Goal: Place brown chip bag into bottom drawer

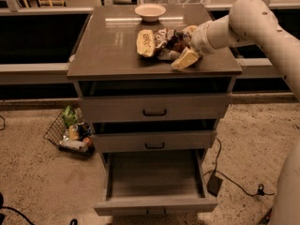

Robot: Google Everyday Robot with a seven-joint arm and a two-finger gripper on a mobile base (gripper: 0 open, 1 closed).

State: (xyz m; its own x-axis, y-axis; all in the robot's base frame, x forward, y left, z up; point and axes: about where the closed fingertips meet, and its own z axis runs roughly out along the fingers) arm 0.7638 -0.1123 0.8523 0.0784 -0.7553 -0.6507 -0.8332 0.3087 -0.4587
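The brown chip bag (157,42) lies crinkled on the grey cabinet's top, tan-yellow end to the left. My gripper (187,45) is at the bag's right end, low over the top. It is open, with one cream finger (186,59) in front of the bag's end and the other behind it. The bag still rests on the surface. The bottom drawer (157,204) is pulled out towards the camera and its inside shows nothing in it. The two drawers above it are partly open.
A small pale bowl (150,11) stands at the back of the cabinet top (108,50). A wire basket (70,132) of items sits on the floor to the left. A black power brick (214,184) and its cable lie to the right of the bottom drawer.
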